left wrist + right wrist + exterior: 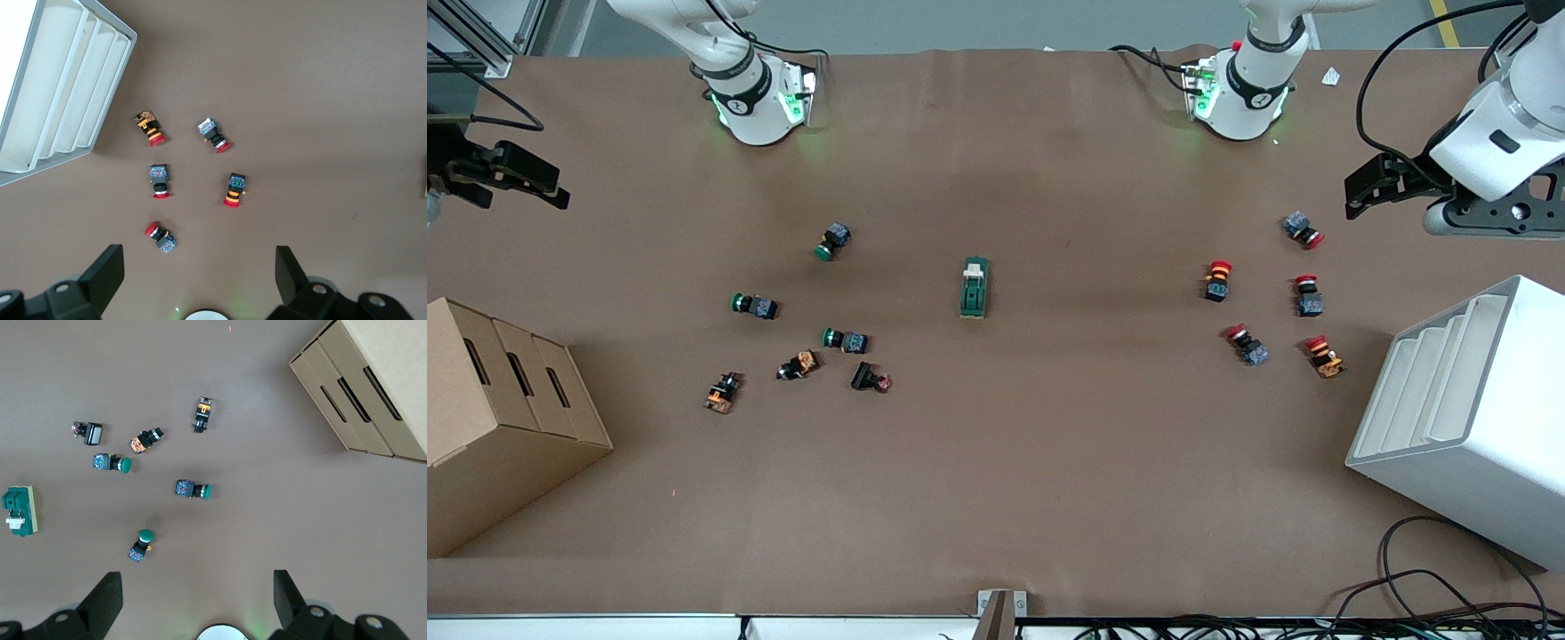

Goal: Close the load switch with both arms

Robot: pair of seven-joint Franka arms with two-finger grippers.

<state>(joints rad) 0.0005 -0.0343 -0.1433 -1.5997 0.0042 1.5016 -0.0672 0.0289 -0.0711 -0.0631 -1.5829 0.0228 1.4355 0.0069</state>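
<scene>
The load switch [975,287] is a dark green block with a cream lever, lying flat at the middle of the brown table [996,480]. It also shows in the right wrist view [20,511]. My left gripper [1369,187] hangs open and empty over the left arm's end of the table, above the red push buttons; its own view shows the spread jaws [197,273]. My right gripper [520,191] hangs open and empty over the right arm's end of the table [197,597]. Both are well apart from the switch.
Several red-capped push buttons [1305,295] lie toward the left arm's end, and green and orange ones [845,340] toward the right arm's end. A white slotted bin [1467,418] and a cardboard box [498,418] stand at the two ends.
</scene>
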